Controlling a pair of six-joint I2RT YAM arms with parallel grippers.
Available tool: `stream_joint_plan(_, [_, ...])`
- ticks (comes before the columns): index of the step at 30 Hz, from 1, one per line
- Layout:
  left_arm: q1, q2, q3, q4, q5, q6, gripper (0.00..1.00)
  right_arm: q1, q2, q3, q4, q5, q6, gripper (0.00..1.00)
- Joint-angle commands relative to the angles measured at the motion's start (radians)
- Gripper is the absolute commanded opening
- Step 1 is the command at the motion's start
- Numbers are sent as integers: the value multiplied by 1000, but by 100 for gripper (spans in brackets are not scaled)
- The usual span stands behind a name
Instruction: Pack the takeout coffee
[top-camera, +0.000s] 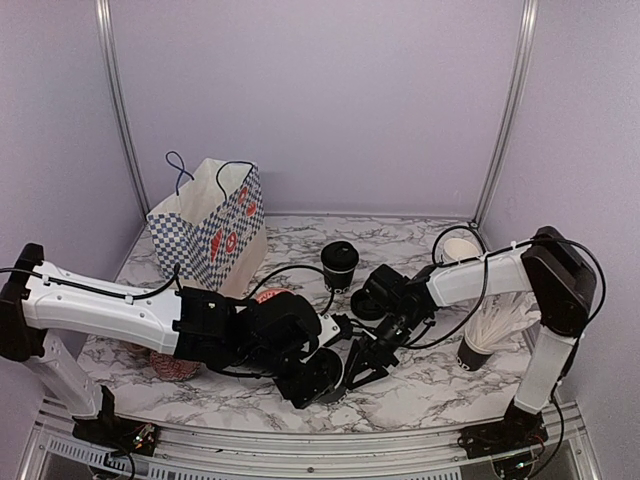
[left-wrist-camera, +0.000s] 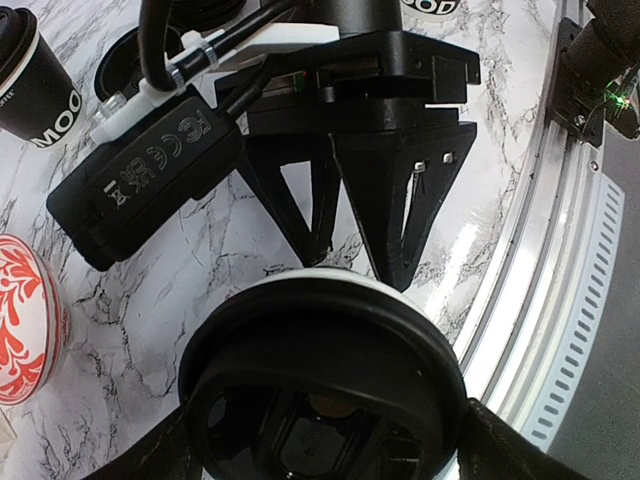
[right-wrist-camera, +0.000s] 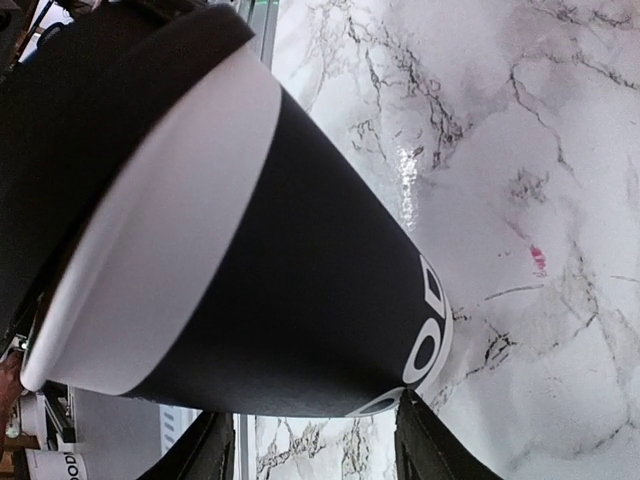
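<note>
Here's the left gripper, low over the near middle of the table, open just above a black lid that sits on top of the coffee cup. A white band of rim peeks out under the lid. The cup is tipped well over, long axis aslant, right beneath that hand. In from its right comes the right gripper, jaws about half open and tips at the cup's side wall. The cup shows between them, and whether they touch the cup I can't tell. Now the key line: the paper bag stands far and left of the cup, mouth up, on the left arm's side, well apart. So by my read the left hand is the one to carry it, up and over the bag's edge. A second lidded cup waits on the far side of both grippers.
</note>
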Motion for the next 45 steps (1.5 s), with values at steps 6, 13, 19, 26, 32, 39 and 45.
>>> stream_joint_plan(6, [-33, 2, 39, -54, -54, 4, 99, -1, 15, 43, 55, 35, 21, 53])
stream_joint_plan(13, [-38, -21, 53, -53, -79, 7, 99, -4, 4, 25, 39, 96, 16, 55])
stream_joint_plan(19, [-41, -30, 65, -52, -144, 10, 99, -24, -4, 26, 23, 114, 13, 58])
stream_joint_plan(26, [-41, -76, 76, -53, -232, -51, 99, -29, -65, 28, -51, 187, -15, 62])
stream_joint_plan(32, [33, -148, 60, -70, -244, -302, 97, -39, -152, 22, -172, 221, -40, 63])
stream_joint_plan(39, [118, -168, -41, 34, -84, -471, 79, -89, -161, 68, -259, 54, -13, 53])
stream_joint_plan(45, [126, -148, -71, 76, -10, -518, 74, -94, -91, 116, -357, -115, -72, 44])
